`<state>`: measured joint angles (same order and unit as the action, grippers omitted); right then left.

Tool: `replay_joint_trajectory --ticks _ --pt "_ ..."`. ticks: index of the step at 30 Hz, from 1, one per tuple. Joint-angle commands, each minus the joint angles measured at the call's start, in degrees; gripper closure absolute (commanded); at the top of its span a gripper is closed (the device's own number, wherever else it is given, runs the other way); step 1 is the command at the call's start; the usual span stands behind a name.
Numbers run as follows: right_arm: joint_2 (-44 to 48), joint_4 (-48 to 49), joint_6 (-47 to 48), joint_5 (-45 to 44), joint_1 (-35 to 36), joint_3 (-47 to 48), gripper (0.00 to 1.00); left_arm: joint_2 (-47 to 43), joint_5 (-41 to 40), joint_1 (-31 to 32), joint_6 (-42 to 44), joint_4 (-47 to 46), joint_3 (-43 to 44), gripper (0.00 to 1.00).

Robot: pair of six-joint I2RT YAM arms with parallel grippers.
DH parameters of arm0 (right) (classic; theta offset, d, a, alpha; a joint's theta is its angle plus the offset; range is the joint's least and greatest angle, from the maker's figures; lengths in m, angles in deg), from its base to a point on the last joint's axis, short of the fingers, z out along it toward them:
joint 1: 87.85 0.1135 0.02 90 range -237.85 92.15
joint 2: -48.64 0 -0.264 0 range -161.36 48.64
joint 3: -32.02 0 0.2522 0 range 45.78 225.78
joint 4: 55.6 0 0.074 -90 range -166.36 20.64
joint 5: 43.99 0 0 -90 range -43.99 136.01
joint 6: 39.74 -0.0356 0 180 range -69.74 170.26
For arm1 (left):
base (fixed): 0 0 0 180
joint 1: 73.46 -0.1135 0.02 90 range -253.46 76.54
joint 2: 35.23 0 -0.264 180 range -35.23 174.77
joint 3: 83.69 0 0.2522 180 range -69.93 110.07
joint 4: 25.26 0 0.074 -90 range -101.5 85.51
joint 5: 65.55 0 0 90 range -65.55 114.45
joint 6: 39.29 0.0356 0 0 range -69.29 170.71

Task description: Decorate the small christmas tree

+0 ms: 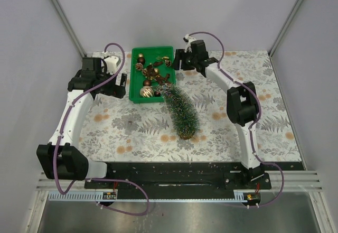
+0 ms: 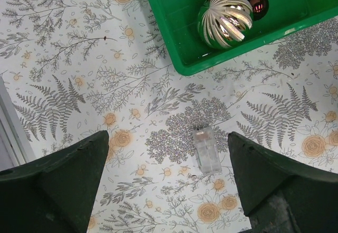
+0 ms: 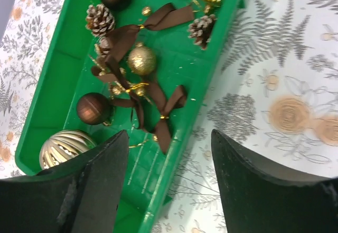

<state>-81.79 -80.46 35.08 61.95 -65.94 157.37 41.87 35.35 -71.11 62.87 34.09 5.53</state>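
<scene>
The small christmas tree (image 1: pixel 180 109) stands upright on the patterned cloth, near the green tray (image 1: pixel 153 48). In the tray (image 3: pixel 66 64) are brown ribbon bows (image 3: pixel 168 111), a gold glitter ball (image 3: pixel 141 59), a brown ball (image 3: pixel 93 108), pinecones (image 3: pixel 100 19) and a ribbed gold ball (image 2: pixel 226 19). My right gripper (image 3: pixel 169 138) hangs open over the tray's right rim, holding nothing. Left of the tray's near corner (image 2: pixel 182 58), my left gripper (image 2: pixel 168 138) stands wide open above the cloth.
A small clear plastic box (image 2: pixel 207 150) lies on the cloth between the left fingers, nearer the right one. Grey walls and metal posts close in the back and sides. The arms' black base rail (image 1: pixel 174 172) runs along the near edge.
</scene>
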Motion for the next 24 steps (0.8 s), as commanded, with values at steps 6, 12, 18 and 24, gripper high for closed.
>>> replay_joint_trajectory --ticks 6,12,18,24 --pt "-6.94 -7.80 1.82 -5.83 2.35 6.97 0.36 -1.86 0.62 -0.33 0.67 -0.23 -0.49 0.01" --pt "-8.87 -9.91 3.31 -7.51 2.43 7.76 0.37 -3.27 1.23 -0.33 0.67 -0.41 -1.54 0.01" --pt "-7.65 -8.86 3.49 -10.75 2.35 5.49 0.60 -4.06 0.88 -0.33 0.32 -0.50 -1.72 0.01" --pt "-1.68 -4.82 2.70 -20.42 0.77 -2.59 0.82 -4.85 0.88 -0.33 0.40 -0.50 -1.98 0.01"
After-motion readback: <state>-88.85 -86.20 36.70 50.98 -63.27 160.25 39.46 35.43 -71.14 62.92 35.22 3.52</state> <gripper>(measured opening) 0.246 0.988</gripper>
